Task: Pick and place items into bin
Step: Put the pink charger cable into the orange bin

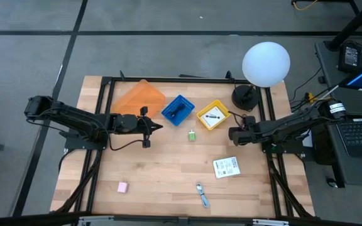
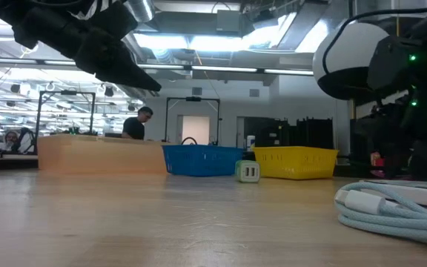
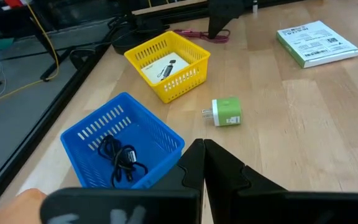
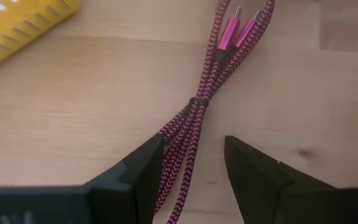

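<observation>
My right gripper is open and low over the red braided cord, which lies folded on the table right of the yellow bin; the fingers stand on either side of the strands. My left gripper is shut and empty, hovering beside the blue bin. That bin holds the black coiled cable. The white card lies in the yellow bin. On the table rest the tiny green piece, the white printed packet, the pink block and the light-blue bundled cable. My right gripper straddles the red cord's doubled strands, which run close along the inner side of one finger. I cannot tell whether that finger touches them. The cord lies flat and slack on the table.
An orange bin stands left of the blue one along the far side. A white globe lamp sits at the far right corner. The light-blue cable bundle lies near the low camera. Open wood spreads across the table's middle and near side.
</observation>
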